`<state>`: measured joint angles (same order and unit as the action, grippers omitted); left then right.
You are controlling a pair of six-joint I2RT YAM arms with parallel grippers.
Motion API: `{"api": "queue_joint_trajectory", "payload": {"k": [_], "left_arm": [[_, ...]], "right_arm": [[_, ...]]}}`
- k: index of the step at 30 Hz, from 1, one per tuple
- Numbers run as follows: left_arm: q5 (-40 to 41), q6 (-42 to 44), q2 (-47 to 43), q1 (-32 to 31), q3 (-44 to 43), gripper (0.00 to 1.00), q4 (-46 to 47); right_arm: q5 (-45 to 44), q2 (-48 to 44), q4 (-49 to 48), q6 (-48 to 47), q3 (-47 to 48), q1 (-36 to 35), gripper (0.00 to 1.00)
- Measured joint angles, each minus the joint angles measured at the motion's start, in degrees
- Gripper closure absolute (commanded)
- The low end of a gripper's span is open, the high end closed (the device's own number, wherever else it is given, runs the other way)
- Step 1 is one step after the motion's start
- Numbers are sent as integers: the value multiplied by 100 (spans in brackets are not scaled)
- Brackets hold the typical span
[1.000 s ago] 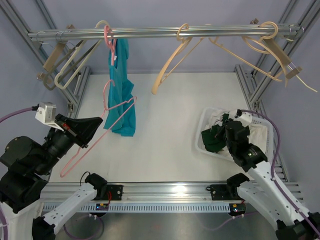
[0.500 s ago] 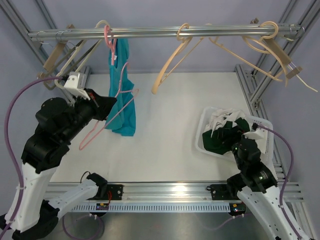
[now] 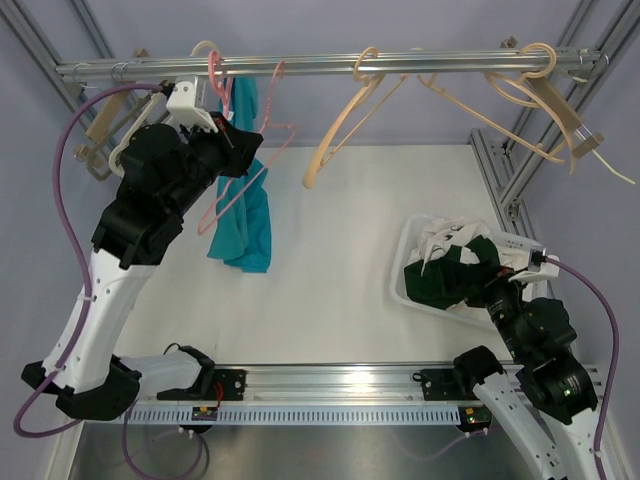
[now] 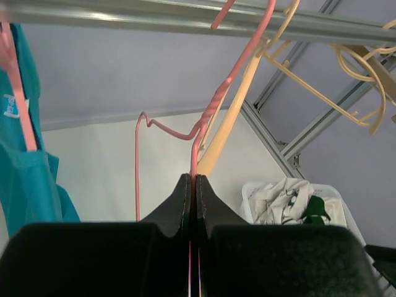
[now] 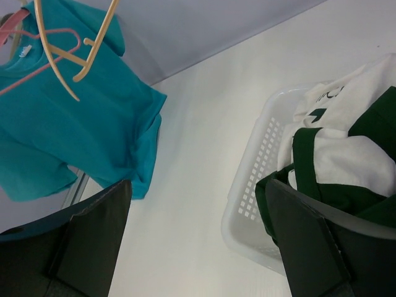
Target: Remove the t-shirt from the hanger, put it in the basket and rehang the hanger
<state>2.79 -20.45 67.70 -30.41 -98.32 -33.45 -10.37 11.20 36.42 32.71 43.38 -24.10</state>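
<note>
T-shirt (image 3: 247, 225) partly hidden behind left gripper (image 4: 193, 181), clamped on pink hanger (image 4: 210, 111), right gripper (image 5: 201, 238) spread

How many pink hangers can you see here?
2. One pink hanger hangs on the rail, carrying the teal t-shirt. A second, bare pink hanger is pinched in the left hand, its hook up by the rail. None seems hidden.
</note>
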Motion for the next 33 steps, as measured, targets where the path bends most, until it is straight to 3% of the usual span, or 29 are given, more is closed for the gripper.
{"api": "queue_joint_trajectory", "payload": {"k": [11,21,33], "left_arm": [[-236,114,1449,0,-1117,100,400],[-317,96,1755,146,-1056,100,669],[-544,68,1742,260,-319,100,1239]], "right_arm": [[411,2,164,-149,-2,4,5],[546,0,243,-149,-31,4,5],[706,52,232,-142,-98,7,5]]}}
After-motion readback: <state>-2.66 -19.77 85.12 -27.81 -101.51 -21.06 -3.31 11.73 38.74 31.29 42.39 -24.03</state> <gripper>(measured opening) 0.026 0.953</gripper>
